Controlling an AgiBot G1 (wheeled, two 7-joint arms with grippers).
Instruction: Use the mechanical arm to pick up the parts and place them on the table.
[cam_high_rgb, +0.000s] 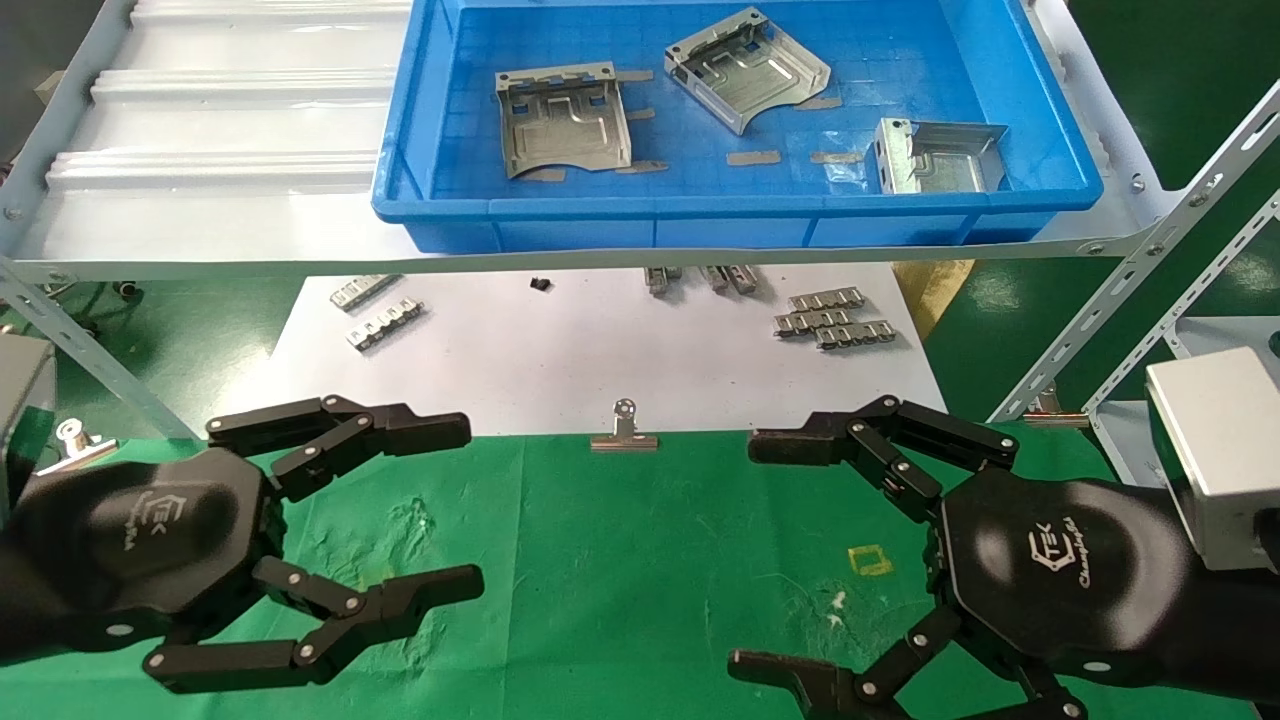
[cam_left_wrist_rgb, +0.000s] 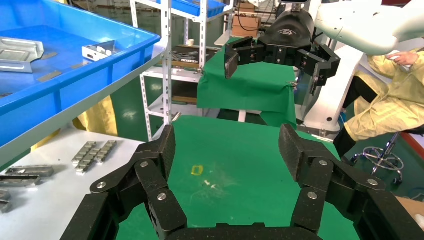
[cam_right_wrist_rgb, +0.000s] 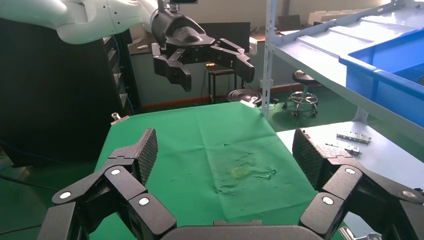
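Both pincers, left pincer (cam_high_rgb: 470, 505) and right pincer (cam_high_rgb: 745, 555), hover spread wide and empty above the table (cam_high_rgb: 620, 560), fingertips facing inward.

Bright even light, sharp focus

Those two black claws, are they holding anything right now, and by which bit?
Nothing. The left gripper and the right gripper hang open and empty over the green table; all three metal parts lie in the blue bin.
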